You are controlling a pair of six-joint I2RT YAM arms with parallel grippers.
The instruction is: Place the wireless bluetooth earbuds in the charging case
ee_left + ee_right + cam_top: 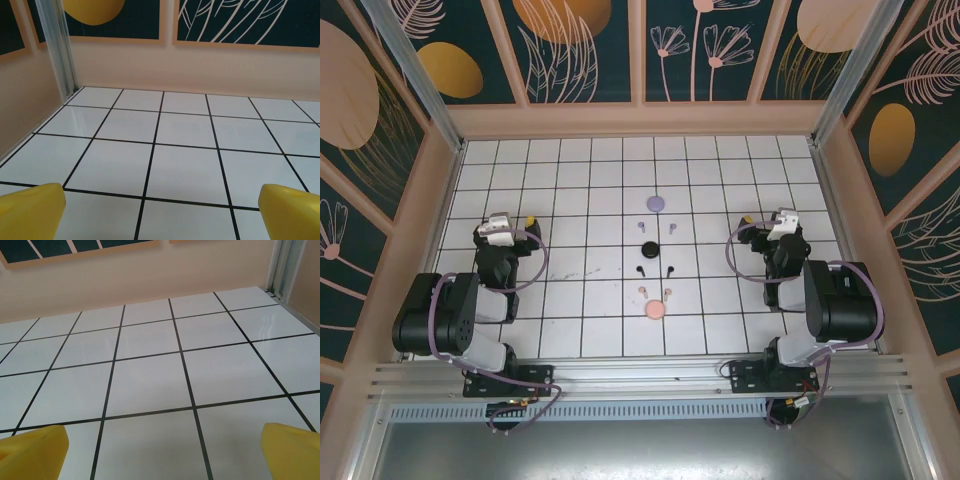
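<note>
The earbuds lie in pairs down the middle of the white tiled floor: lilac earbuds (641, 229), black earbuds (640, 270) and pink earbuds (641, 291). Each pair has a round charging case of its colour beside it: lilac (655, 202), black (648, 249), pink (654, 311). My left gripper (510, 219) rests far left of them, open and holding nothing, its yellow fingertips (30, 212) wide apart over bare tiles. My right gripper (770, 219) sits far right, also open, with its yellow fingertips (292, 450) spread over bare tiles.
Beige walls (640, 120) with dark patterned panels enclose the tiled floor on three sides. A metal corner post (57, 47) stands at the back left and another (285, 265) at the back right. Both arm bases sit at the near rail (640, 375).
</note>
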